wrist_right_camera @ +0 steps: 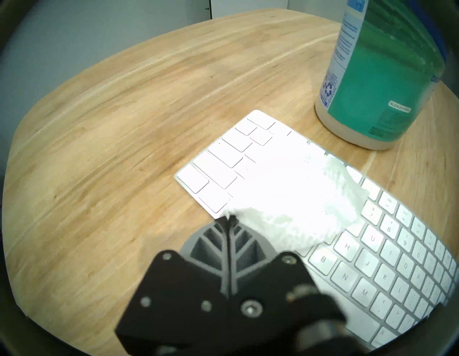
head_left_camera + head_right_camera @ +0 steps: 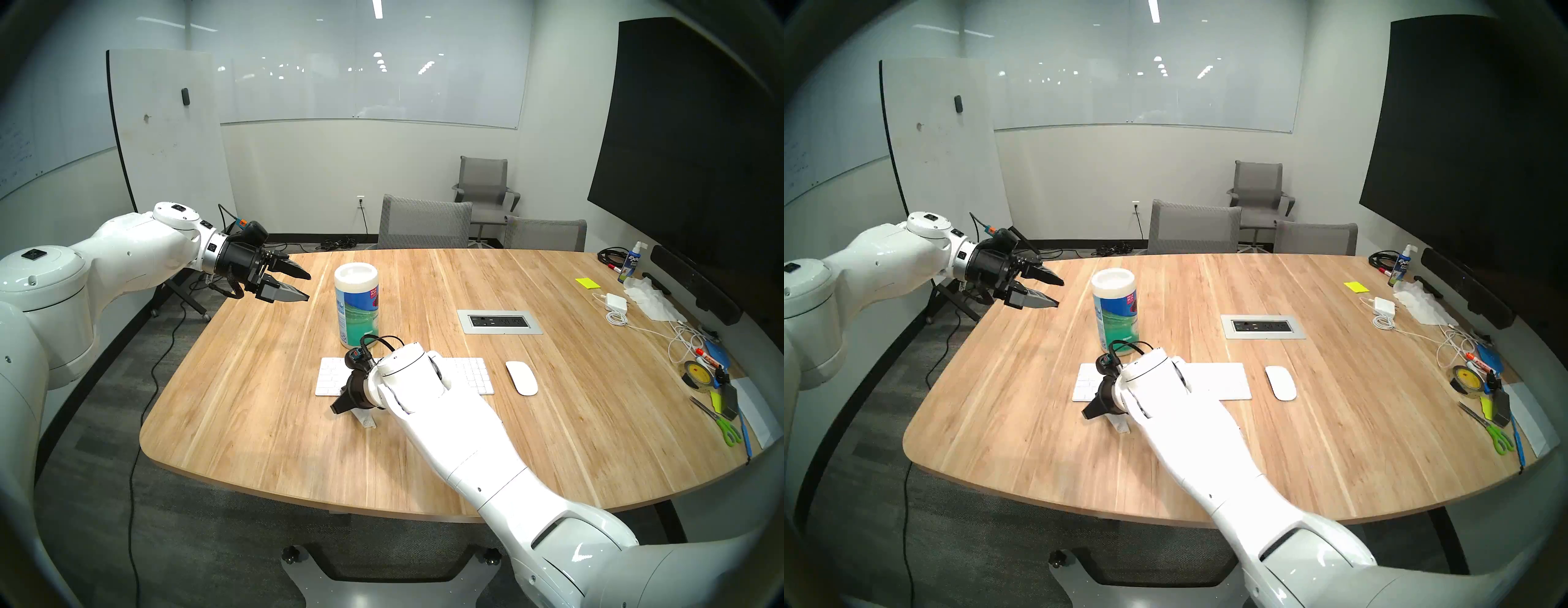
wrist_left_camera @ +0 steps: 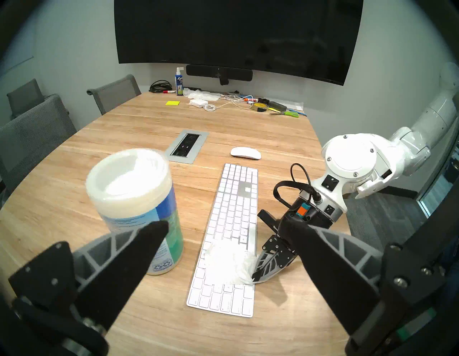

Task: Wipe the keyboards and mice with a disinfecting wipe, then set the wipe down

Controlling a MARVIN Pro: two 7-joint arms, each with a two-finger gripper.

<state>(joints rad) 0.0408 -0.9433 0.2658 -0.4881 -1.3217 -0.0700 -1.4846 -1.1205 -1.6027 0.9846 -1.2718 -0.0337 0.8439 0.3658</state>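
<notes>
- The right gripper has its jaws pressed together on a corner of the white wipe, which lies spread over the left-hand keys of the keyboard; in the right wrist view the wipe fans out up and to the right of the fingertips.
- In the head view the keyboard sits at the frame's lower centre with its long axis running left to right; most of its unwiped length stretches rightward from the wipe, under and beyond the right arm.
- The mouse lies just beside the keyboard's right end, apart from it, its long axis pointing away from the robot (roughly square to the keyboard).
- I judge that the coming stroke turns on dragging the wipe along that long axis, rightward in the head view.
- The left gripper hangs with jaws apart at the frame's middle left, above the table and beside the wipe canister; the right arm is far nearer both task objects.
</notes>
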